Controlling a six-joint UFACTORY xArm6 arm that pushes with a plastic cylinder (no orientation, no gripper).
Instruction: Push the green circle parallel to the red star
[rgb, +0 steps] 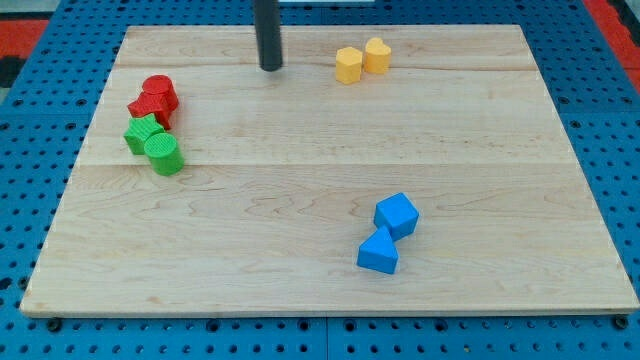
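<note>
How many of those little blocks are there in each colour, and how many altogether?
Red: 2, a red circle and a red star
Green: 2, a green star and a green circle
Yellow: 2, and
Blue: 2, and
Total: 8 blocks

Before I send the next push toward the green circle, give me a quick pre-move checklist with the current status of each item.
1. My tip located: ok. It sits near the view's top, apart from every block.
2. Green circle located: ok, at the view's left, lowest of the cluster.
3. Green circle free to move alone: not ok. It touches the green star up-left of it.
4. Red star located: ok, just above the green star, beside the red cylinder.
5. Path from tip to cluster: ok, bare wooden board between them.
6. Other blocks out of the way: ok. Yellow pair and blue pair lie far to the view's right.
</note>
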